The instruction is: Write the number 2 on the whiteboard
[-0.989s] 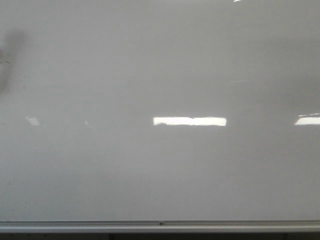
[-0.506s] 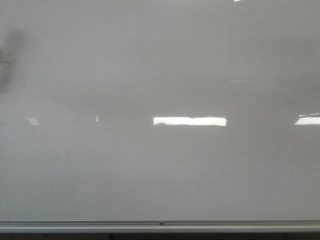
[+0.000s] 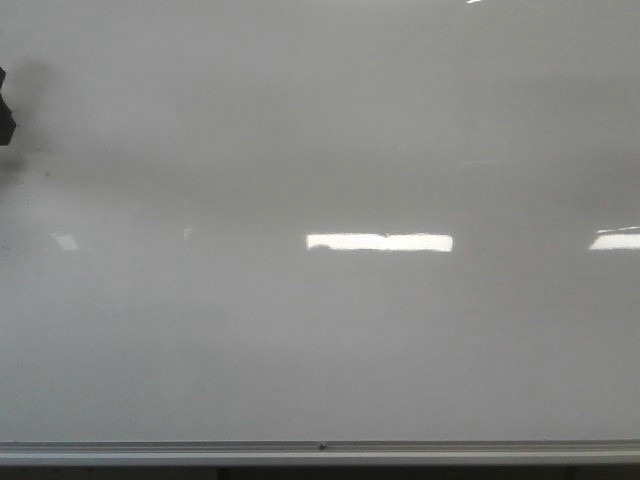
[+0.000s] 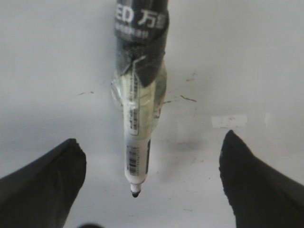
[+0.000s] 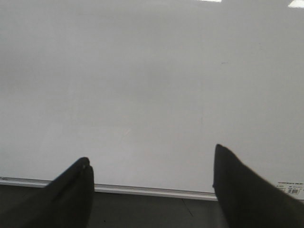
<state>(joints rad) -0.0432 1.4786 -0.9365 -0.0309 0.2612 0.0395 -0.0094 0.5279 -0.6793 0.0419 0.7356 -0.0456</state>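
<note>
Although a few faint black strokes mark the large glossy white-grey whiteboard [image 4: 57, 57] near the marker, no readable number 2 shows anywhere, so the writing looks barely begun or not begun. The white-barrelled marker with black tape [image 4: 137, 137] is fixed to the left wrist, tip near the board; contact cannot be told. Left gripper [image 4: 152, 183] fingers spread wide, grasping nothing. Right gripper [image 5: 152, 185] also spread, empty, idle over the board's silver-railed edge [image 5: 142, 190]. The whole digit is left to write.

Front view faces the whiteboard [image 3: 320, 330] squarely, rail at 6 o'clock; both wrist views look closely onto the same board.
</note>
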